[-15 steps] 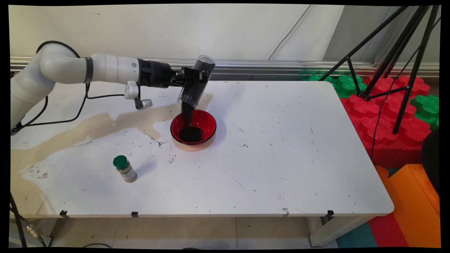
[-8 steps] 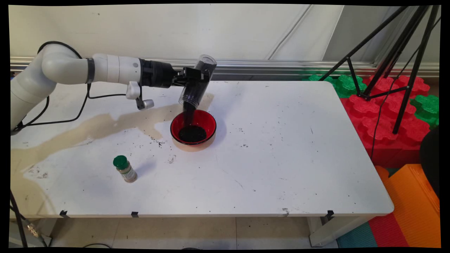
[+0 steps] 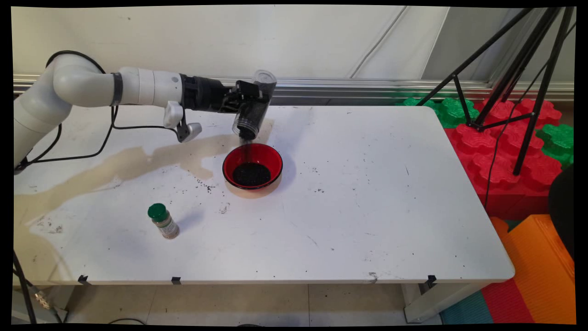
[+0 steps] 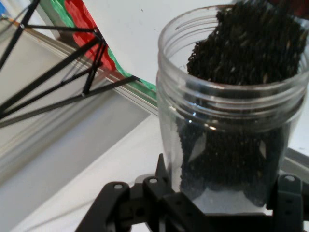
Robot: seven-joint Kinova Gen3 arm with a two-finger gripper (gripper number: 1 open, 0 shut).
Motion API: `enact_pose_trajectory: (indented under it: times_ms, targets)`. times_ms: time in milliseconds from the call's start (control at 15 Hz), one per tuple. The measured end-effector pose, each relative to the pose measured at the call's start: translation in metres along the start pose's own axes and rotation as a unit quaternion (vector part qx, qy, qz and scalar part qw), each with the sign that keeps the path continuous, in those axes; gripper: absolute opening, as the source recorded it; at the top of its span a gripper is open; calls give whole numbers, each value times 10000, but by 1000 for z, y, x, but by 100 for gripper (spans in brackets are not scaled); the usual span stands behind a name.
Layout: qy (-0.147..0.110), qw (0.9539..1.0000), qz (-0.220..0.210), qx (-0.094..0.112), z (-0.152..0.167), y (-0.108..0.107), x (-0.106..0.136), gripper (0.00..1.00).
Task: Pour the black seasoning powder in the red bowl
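Gripping a clear plastic jar (image 3: 255, 105) round its body, the pincer (image 3: 245, 99) holds it tipped with its open mouth down and toward the worktop's near side, raised above the far rim of a red bowl (image 3: 252, 169). In the hand view the jar (image 4: 231, 111) sits clamped between the black linkage, its threaded mouth wide and dark granules (image 4: 246, 46) heaped at the opening. A thin fall of the granules (image 3: 246, 145) drops from the mouth into the bowl, which has a dark pile in its bottom.

Nearer the front edge and to the left, well apart from the bowl, a small spice bottle with a green cap (image 3: 163, 220) stands on the white worktop (image 3: 367, 207). The arm's tan shadow (image 3: 128, 163) runs across the worktop's left part, with dark specks scattered beside the bowl. Beyond the worktop's right end stand black tripod legs (image 3: 519, 59) over red and green foam blocks (image 3: 500, 151).
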Motion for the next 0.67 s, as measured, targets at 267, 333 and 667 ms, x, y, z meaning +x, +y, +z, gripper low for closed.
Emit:
enact_pose_trajectory:
  times_ms: [267,333,667]
  targets:
    - [1,9985,-523,-165,-3,5,-4,0]
    - [13,9978,-627,-194,-4,6,-4,0]
    - [65,9915,-1258,-331,-7,6,-4,0]
